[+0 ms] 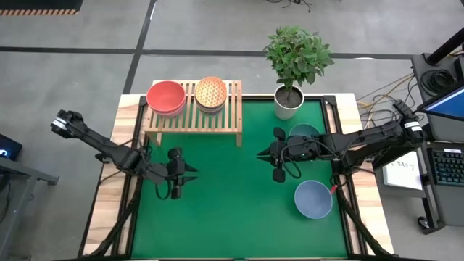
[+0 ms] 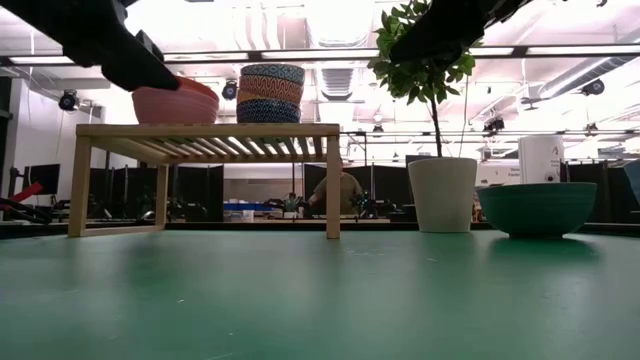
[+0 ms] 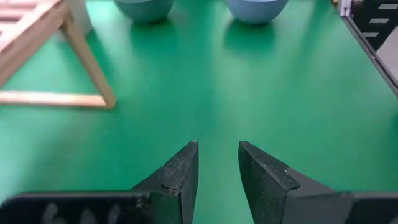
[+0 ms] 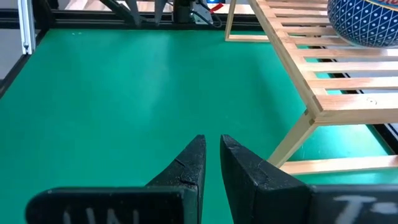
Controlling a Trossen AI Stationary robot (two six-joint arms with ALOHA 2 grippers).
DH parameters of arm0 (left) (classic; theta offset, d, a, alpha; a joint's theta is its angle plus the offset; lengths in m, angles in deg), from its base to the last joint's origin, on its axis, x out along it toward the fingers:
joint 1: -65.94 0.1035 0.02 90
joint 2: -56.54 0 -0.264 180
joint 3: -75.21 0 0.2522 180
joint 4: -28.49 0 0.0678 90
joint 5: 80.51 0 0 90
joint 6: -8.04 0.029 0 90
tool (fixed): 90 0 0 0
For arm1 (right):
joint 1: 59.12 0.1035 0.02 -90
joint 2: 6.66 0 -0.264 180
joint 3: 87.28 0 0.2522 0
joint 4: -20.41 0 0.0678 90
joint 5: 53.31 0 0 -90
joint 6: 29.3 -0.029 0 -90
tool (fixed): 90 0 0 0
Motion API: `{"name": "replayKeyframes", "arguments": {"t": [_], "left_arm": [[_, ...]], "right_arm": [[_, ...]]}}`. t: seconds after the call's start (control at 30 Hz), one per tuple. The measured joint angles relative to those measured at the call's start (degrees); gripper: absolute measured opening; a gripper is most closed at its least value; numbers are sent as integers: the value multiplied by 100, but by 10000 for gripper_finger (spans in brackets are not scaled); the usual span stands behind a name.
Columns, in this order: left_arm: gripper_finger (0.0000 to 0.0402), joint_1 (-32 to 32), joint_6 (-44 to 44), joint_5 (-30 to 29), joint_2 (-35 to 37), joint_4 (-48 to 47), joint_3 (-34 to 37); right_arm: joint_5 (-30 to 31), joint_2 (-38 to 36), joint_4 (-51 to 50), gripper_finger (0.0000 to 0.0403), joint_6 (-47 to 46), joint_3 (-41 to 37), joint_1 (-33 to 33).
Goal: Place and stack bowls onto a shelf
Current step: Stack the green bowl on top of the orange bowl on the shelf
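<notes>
The light-wood shelf (image 1: 192,116) stands at the table's far left. On its slats rest a red bowl nested in a pink one (image 1: 166,98) and a stack of patterned bowls (image 1: 211,94). A dark teal bowl (image 1: 304,131) and a larger slate-blue bowl (image 1: 313,199) sit on the green table at the right. My left gripper (image 1: 193,175) hovers in front of the shelf, open by a small gap, with nothing between its fingers (image 3: 217,146). My right gripper (image 1: 259,154) hangs mid-table, pointing toward the shelf, open by a slit and holding nothing (image 4: 211,140).
A white pot with a small tree (image 1: 288,101) stands at the far edge, right of the shelf and beside the teal bowl. The right arm passes over the teal bowl. Bare green mat (image 1: 232,210) lies between the grippers and toward the near edge.
</notes>
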Motion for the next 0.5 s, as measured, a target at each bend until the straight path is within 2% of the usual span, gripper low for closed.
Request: {"name": "replayKeyframes", "arguments": {"t": [0.13, 0.33, 0.5], "left_arm": [[70, 5, 503, 66, 37, 512, 304], [11, 124, 610, 91, 401, 903, 811], [5, 375, 839, 94, 976, 1488, 1336]], "right_arm": [[-6, 0, -5, 38, -48, 0, 0], [-19, -2, -45, 38, -220, 0, 0], [-23, 0, -683, 38, -649, 286, 0]]}}
